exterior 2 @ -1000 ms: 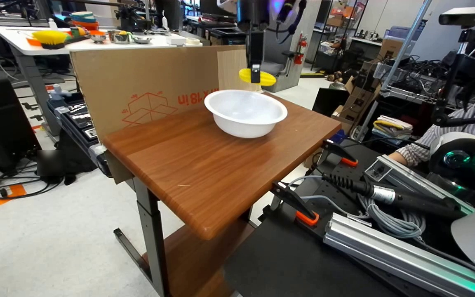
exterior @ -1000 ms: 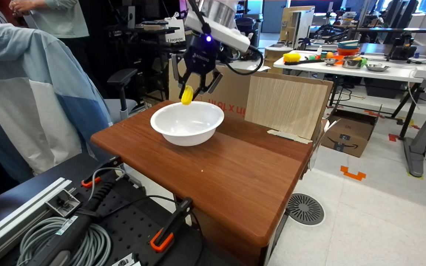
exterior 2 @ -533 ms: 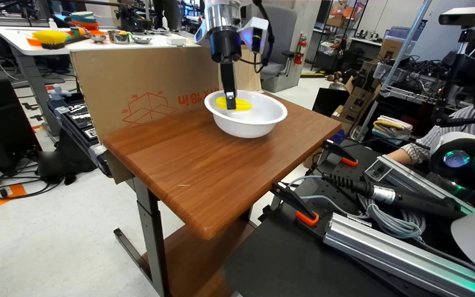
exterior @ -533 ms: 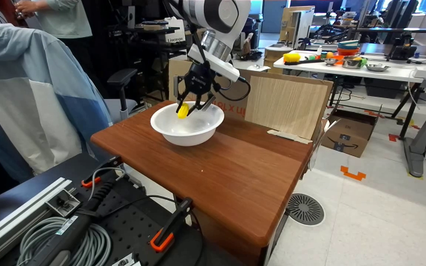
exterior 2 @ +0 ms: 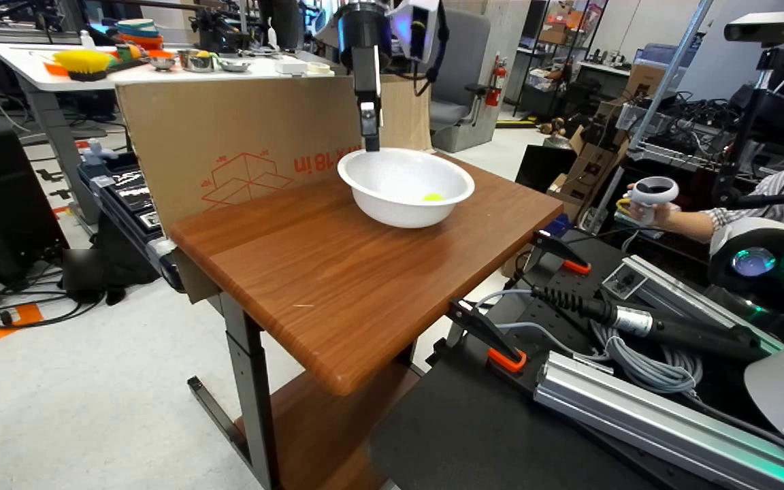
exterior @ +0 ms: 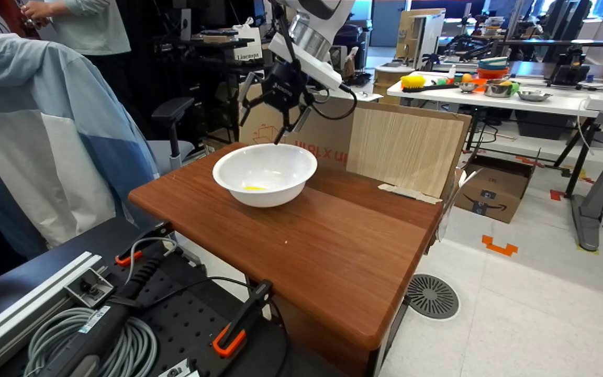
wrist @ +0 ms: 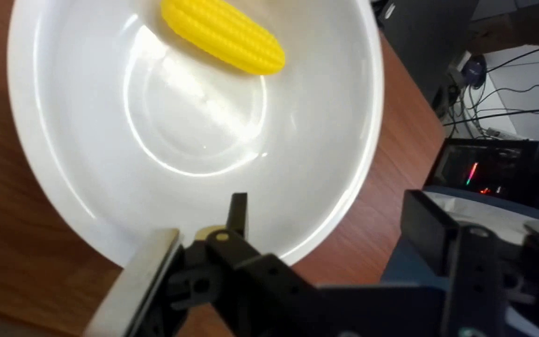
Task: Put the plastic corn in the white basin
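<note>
My gripper [exterior: 259, 133] no longer has the plastic corn [wrist: 225, 37] — that's lying loose inside the white basin [wrist: 87, 140], my jaws spread wide up near its rim — so I reckon the job's pretty much done.

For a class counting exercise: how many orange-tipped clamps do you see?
2, both at the edge of the dark bench beside the wooden table: in an exterior view, the near clamp and the far clamp. Others may be hidden.
</note>
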### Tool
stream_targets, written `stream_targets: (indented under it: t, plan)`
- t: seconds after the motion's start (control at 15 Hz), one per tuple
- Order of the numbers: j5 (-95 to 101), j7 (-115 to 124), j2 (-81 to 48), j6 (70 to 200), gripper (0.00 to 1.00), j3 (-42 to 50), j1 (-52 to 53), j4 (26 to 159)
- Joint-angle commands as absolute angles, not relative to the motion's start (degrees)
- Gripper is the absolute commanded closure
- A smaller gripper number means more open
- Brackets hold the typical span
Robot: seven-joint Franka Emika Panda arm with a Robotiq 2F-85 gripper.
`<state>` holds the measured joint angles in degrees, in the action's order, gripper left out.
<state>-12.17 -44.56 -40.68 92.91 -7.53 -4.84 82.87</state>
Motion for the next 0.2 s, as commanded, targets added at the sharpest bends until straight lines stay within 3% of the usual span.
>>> stream_targets:
  t: [0.0,0.13]
  plan:
    - [-12.29,-44.52,-39.16,90.20,0.08,-7.81,-4.83,83.40]
    - [-12.57,-44.58,-35.75,87.20,0.00,-7.90,-4.60,85.52]
